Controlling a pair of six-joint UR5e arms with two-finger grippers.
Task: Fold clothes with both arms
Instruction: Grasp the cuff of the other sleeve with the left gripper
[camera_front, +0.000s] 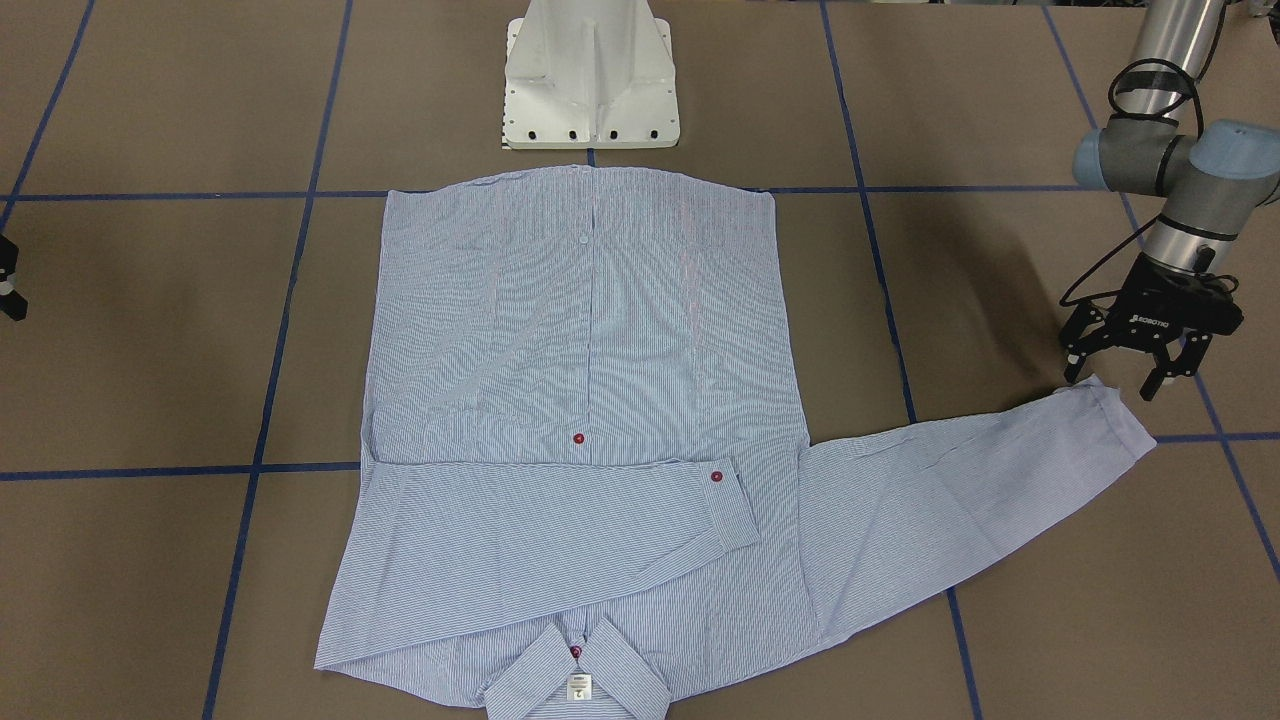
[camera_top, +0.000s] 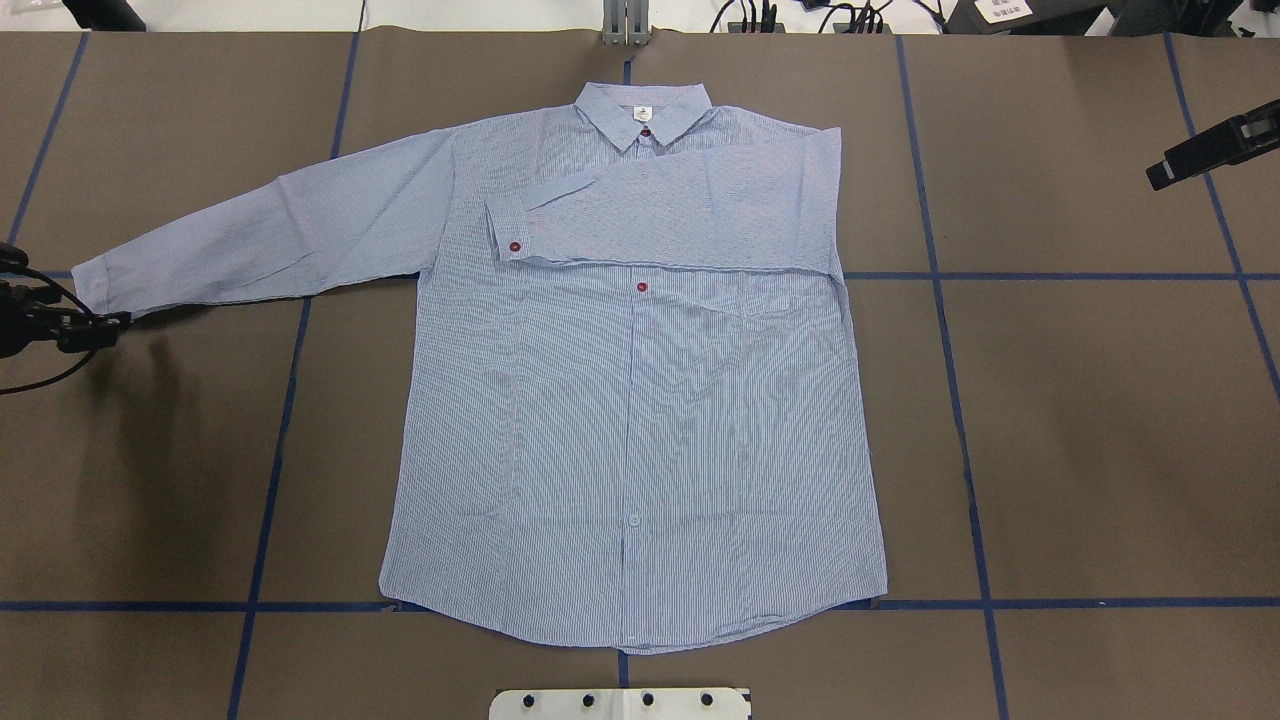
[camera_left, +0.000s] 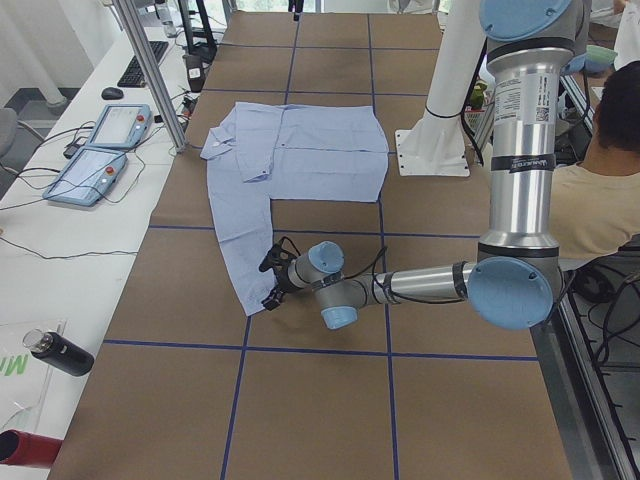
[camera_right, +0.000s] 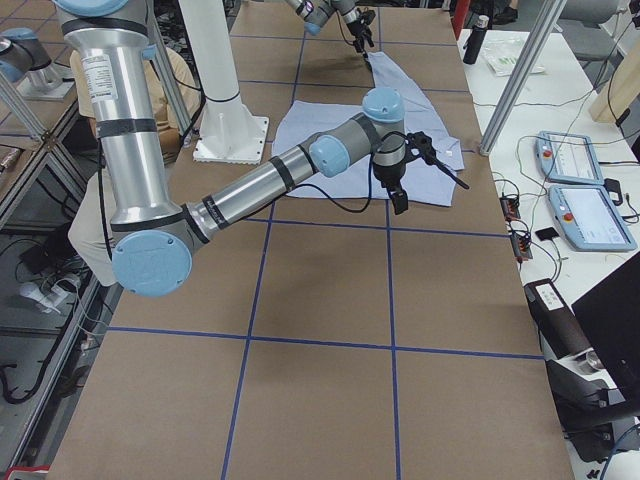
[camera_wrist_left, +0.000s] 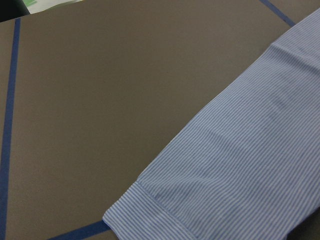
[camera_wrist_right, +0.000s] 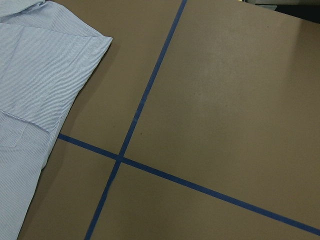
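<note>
Shirt (camera_top: 640, 400) lies flat mid-tabletop. Left gripper (camera_front: 1110, 383) hangs spread open at the outstretched cuff (camera_front: 1115, 410). Right gripper (camera_right: 432, 195), near the far right corner, looks open.

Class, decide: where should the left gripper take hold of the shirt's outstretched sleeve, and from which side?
Probably the cuff, from above at its outer end. The sleeve lies flat, so its free end should lift easiest, and the left gripper, jaws open, hovers right there.
</note>
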